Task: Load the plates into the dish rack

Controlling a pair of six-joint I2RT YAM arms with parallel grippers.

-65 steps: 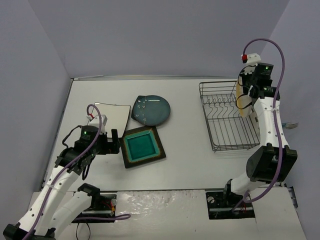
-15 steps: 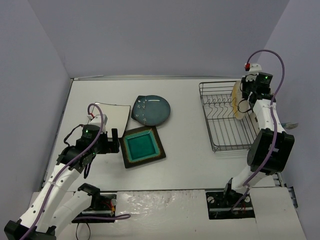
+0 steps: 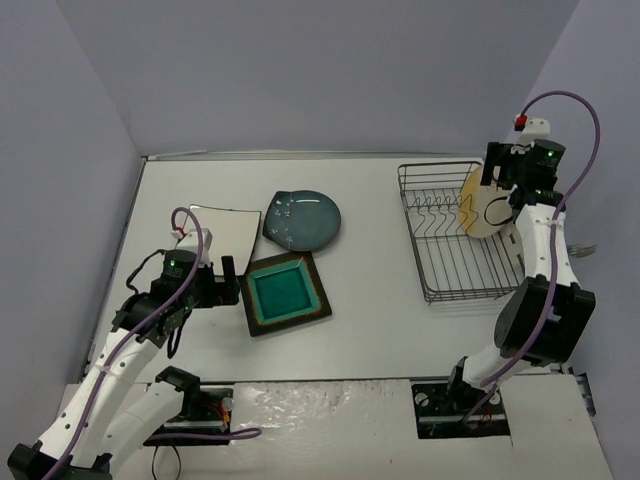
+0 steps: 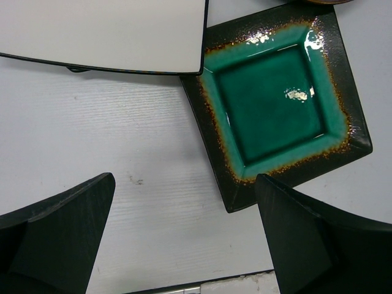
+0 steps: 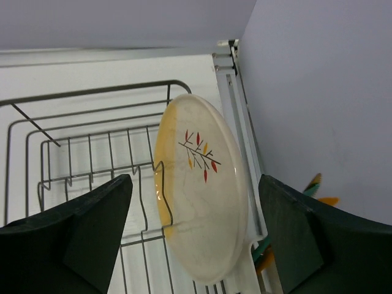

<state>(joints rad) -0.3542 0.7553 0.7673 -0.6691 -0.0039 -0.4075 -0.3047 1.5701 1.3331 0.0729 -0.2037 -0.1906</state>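
The round cream-and-yellow plate (image 3: 481,206) (image 5: 205,202) with a branch motif stands on edge in the black wire dish rack (image 3: 420,262) (image 5: 92,93), leaning against a prong near the rack's right side. My right gripper (image 3: 512,176) (image 5: 195,184) is open just above it, fingers on either side, touching nothing. On the table's left lie the black square plate with a teal centre (image 3: 285,293) (image 4: 275,107), the white square plate (image 3: 222,228) (image 4: 104,30) and the teal-blue plate (image 3: 303,218). My left gripper (image 3: 228,272) (image 4: 184,184) is open and empty beside the black plate's near-left corner.
A white utensil holder (image 5: 248,278) hangs on the rack's right side, with coloured utensil ends (image 5: 318,190) beyond it. Purple walls close in the table at the back and both sides. The right wall is very near the rack.
My right gripper has opened and let go of the cream-and-yellow plate, which now rests in the rack; the wrist has drawn back to the right. The left arm has not moved.
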